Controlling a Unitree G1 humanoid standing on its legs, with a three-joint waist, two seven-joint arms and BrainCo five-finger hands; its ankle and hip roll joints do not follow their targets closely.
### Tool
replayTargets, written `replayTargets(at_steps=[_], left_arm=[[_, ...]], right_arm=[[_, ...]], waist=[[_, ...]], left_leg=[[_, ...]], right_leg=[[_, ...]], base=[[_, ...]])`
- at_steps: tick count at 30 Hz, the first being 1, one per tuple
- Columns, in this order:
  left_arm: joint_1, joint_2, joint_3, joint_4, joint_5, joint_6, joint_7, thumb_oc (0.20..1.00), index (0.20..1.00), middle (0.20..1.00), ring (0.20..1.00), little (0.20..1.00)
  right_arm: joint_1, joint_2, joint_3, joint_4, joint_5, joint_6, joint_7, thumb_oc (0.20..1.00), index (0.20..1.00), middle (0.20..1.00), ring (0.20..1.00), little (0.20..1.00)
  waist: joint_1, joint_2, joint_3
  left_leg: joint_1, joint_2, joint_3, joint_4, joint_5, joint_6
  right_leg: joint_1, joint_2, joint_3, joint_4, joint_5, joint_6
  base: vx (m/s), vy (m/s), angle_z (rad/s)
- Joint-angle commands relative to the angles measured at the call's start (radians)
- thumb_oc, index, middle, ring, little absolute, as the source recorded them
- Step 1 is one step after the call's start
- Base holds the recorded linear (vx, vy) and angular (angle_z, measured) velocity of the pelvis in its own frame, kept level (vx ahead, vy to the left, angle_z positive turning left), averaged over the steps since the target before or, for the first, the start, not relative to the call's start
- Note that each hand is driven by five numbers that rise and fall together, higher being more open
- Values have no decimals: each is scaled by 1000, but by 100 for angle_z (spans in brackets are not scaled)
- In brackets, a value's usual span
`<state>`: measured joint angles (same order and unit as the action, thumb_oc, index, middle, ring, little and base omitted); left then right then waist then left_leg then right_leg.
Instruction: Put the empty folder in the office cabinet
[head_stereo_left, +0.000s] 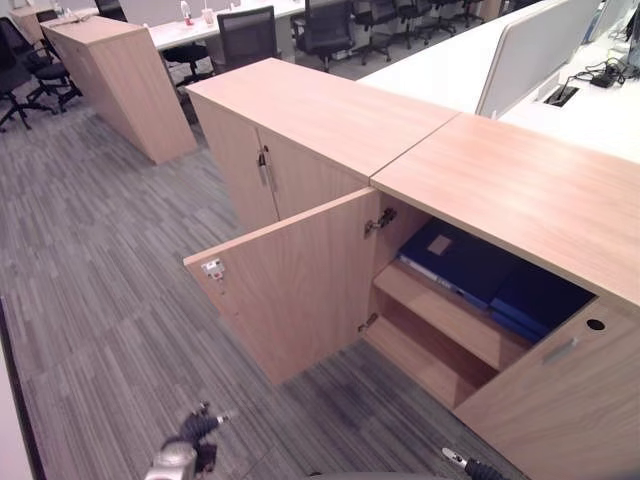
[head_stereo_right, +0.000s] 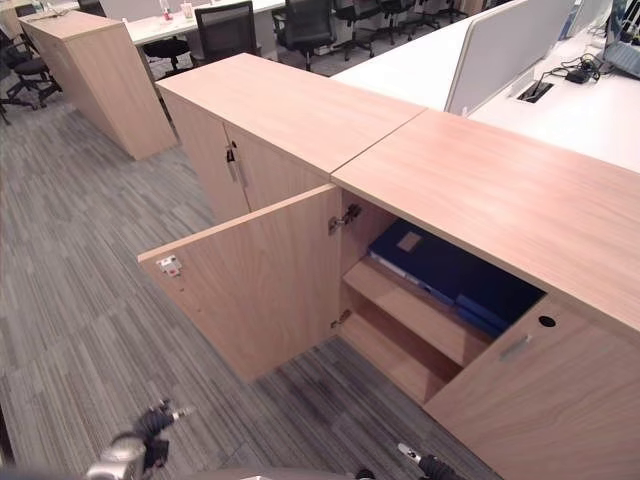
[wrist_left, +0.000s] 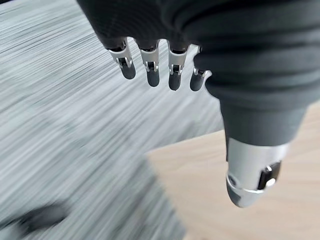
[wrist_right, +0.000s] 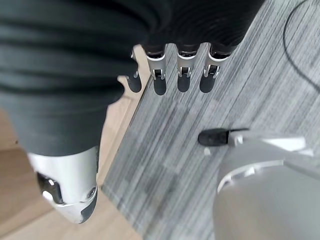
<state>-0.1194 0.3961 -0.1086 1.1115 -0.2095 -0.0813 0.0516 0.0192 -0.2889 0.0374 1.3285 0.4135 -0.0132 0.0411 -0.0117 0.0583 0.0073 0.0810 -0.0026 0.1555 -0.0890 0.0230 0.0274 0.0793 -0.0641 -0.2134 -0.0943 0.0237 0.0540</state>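
The office cabinet (head_stereo_left: 520, 190) runs from the centre to the right edge of the head views, its left door (head_stereo_left: 290, 285) swung wide open toward the lower left of the frame. Inside, on the upper shelf (head_stereo_left: 450, 315), dark blue folders (head_stereo_left: 460, 262) lie flat, one at the left and another further right under the cabinet top (which of them is the empty folder cannot be told). The lower shelf (head_stereo_left: 425, 360) sits beneath. The cabinet's right door (head_stereo_left: 560, 400) is closed, in the lower right of the frame.

The left hand (head_stereo_left: 195, 432) shows at the bottom left of centre, low over the grey carpet (head_stereo_left: 100, 300); in its wrist view (wrist_left: 160, 65) the fingers hang straight and relaxed, thumb apart, holding nothing. The right hand (head_stereo_left: 465, 465) shows at the bottom edge right of centre; in its wrist view (wrist_right: 180, 70) the fingers are likewise straight and loose, holding nothing.

A second cabinet (head_stereo_left: 300, 130) with closed doors adjoins at the upper centre, another wooden unit (head_stereo_left: 120, 85) stands in the upper left, and a white worktop (head_stereo_left: 590, 110) with a divider panel (head_stereo_left: 535, 50) fills the upper right. Black office chairs (head_stereo_left: 245, 35) line the top edge.
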Motion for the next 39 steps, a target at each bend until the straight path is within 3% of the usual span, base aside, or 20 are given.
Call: replayTargets(at_steps=[1,5,15,24,30,35,37,39], left_arm=[[-125,46,29,14,32,-24,30,1000,1000,1000,1000,1000],[-219,93,10,3,31,-29,42,1000,1000,1000,1000,1000],[-400,121,-49,134,43,-15,45,1000,1000,1000,1000,1000],[-458,228,76,314,-71,18,18,1000,1000,1000,1000,1000],[-514,287,47,281,-49,2,35,1000,1000,1000,1000,1000],[-576,208,-52,180,-78,-29,2,1000,1000,1000,1000,1000],[-563,100,-171,-8,-57,-47,-36,1000,1000,1000,1000,1000],[-544,74,-214,-80,-33,-46,-50,1000,1000,1000,1000,1000]], right_arm=[[-2,18,12,43,39,-12,6,1000,1000,1000,1000,1000],[18,13,15,34,44,-13,13,1000,1000,1000,1000,1000],[45,-17,14,21,34,-16,18,1000,1000,1000,1000,1000],[68,-67,-13,-49,35,-20,35,1000,1000,1000,1000,1000],[97,-71,-15,-48,38,-22,44,1000,1000,1000,1000,1000],[111,-63,-6,-32,36,-23,42,1000,1000,1000,1000,1000],[105,-48,-8,-35,55,-26,39,1000,1000,1000,1000,1000],[104,-40,-9,-38,61,-27,37,1000,1000,1000,1000,1000]], waist=[[-24,-45,-44],[-40,-43,-49],[-88,-37,-58],[-127,-56,-48],[-129,-79,-43],[-135,-88,-37],[-134,-89,-28],[-132,-89,-28]], left_leg=[[-27,3,-10,2,-54,-50],[-18,10,3,2,-58,-55],[-16,21,43,2,-68,-59],[-33,40,114,2,-75,-56],[-37,46,140,2,-80,-57],[-40,45,125,2,-78,-57],[-39,41,109,2,-79,-56],[-44,39,105,2,-77,-55]], right_leg=[[2,-42,-37,7,-67,64],[3,-39,-31,7,-70,67],[-19,-33,-2,7,-59,77],[-79,-18,61,7,-29,94],[-92,-16,75,7,-24,100],[-87,-21,62,7,-27,99],[-77,-25,49,7,-30,99],[-79,-27,44,7,-29,98]], base=[[48,-48,-1],[38,-38,-5],[18,-4,-12],[-5,17,-20],[-5,6,-44],[-13,2,9],[-22,5,23],[-23,7,32]])
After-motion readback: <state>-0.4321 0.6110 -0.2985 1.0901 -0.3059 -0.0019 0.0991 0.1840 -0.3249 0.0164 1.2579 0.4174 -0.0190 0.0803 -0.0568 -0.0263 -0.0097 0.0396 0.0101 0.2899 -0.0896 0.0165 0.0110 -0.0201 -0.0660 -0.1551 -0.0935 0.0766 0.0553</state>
